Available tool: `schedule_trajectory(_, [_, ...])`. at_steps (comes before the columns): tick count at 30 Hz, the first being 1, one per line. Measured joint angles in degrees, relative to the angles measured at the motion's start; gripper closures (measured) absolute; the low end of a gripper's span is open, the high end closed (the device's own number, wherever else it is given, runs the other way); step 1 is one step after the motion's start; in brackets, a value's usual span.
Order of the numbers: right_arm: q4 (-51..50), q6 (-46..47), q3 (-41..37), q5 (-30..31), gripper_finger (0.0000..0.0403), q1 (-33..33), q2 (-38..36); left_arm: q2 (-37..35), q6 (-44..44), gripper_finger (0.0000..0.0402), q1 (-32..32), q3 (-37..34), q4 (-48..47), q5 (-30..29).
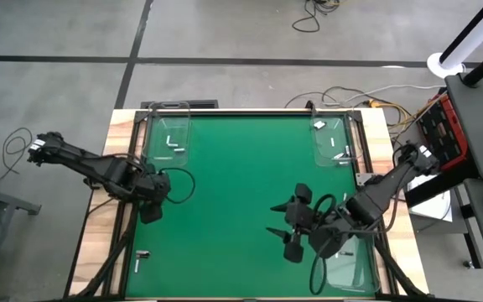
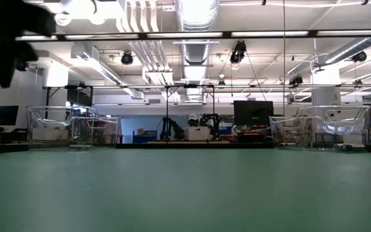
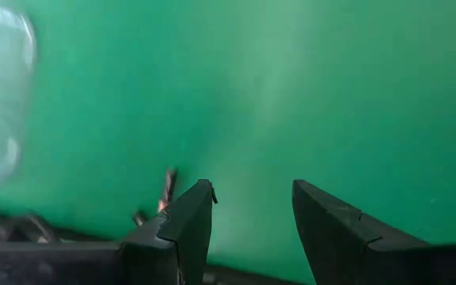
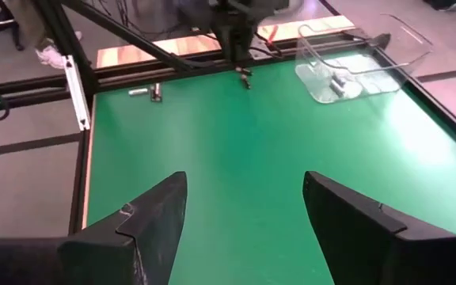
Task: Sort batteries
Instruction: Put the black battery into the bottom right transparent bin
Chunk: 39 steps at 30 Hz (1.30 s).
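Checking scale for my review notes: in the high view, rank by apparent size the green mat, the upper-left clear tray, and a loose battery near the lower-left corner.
1. Green mat, by far largest.
2. Upper-left clear tray.
3. Loose battery, a tiny speck.

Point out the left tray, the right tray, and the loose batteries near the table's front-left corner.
left tray [image 1: 171, 152], high view, its clear floor.
right tray [image 1: 327, 144], high view, its clear floor.
loose batteries [image 1: 142, 253], high view, the upper one's body.

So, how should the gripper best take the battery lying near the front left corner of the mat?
Grip the battery across its middle, coming straight down from above. It lies flat on the mat, so the open left gripper would probably close best across its round sides.
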Motion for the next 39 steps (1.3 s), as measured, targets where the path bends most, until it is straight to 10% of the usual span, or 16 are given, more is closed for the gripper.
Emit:
schedule_trajectory(14, [12.0,4.3,0.0,0.5,0.0158,-2.3,7.4,6.4,6.3,0.0245,2.7,-12.4,7.3,2.0])
schedule_trajectory(39, [15.6,2.0,4.6,0.5,0.0151,-6.7,8.0,34.8,24.7,0.0246,17.4,-6.7,6.7,2.4])
